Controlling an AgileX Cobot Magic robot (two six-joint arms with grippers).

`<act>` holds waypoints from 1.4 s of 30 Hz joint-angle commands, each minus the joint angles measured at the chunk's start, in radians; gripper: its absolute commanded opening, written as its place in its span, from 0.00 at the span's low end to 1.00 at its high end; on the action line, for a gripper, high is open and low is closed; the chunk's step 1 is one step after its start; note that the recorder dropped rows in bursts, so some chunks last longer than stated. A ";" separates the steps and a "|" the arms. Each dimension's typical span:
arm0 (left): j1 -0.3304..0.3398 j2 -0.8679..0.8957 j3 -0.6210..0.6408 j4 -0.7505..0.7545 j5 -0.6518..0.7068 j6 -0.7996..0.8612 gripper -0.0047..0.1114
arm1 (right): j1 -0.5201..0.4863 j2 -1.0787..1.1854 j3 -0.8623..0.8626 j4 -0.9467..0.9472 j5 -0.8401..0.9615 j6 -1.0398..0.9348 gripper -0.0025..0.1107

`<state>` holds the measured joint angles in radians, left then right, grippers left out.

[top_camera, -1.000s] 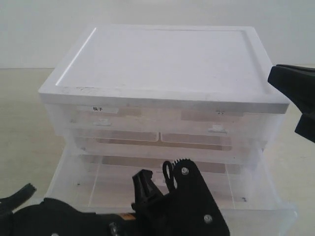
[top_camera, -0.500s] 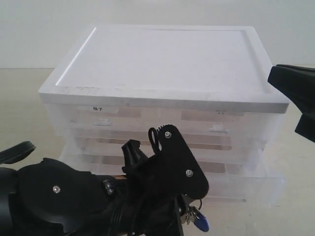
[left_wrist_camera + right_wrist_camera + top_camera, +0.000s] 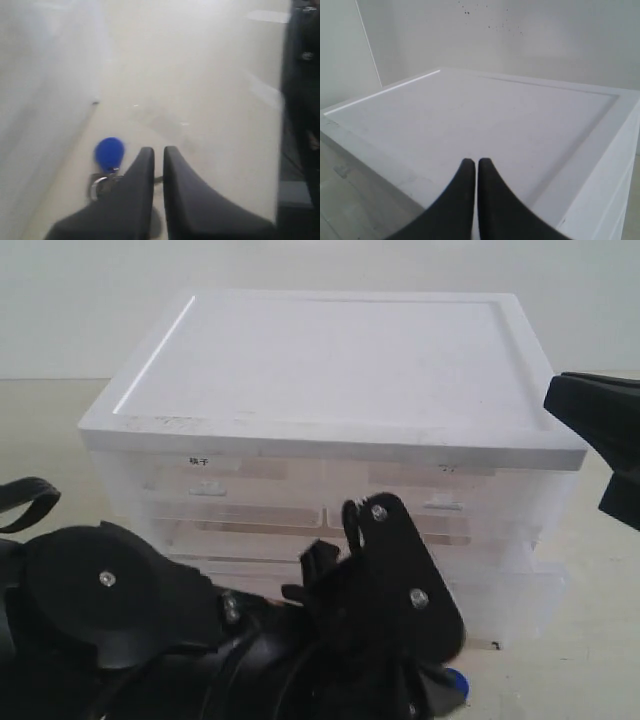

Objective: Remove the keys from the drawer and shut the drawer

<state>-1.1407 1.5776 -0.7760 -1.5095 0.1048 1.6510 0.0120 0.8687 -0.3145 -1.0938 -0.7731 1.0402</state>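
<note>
**Keys out, held by L gripper**

L gripper is nearest the cam, fingers pinched on the keys. The blue fob dangles beside them over the table, just in front of the drawer. Drawer is at the bottom of the cabinet, its front sticking out a bit past the cabinet face. R gripper is farther back, fingers closed on nothing, above the cabinet top.

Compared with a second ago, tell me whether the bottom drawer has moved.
Yes. The drawer slid back into the white cabinet, almost shut now.
</note>
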 commanded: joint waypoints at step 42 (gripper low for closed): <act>-0.034 0.287 -0.105 0.186 0.018 -0.254 0.08 | -0.003 0.001 -0.004 -0.018 0.040 0.008 0.02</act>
<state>-1.1693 1.8044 -0.8261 -1.3133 0.0991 1.4057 0.0120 0.8703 -0.3145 -1.1063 -0.7509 1.0473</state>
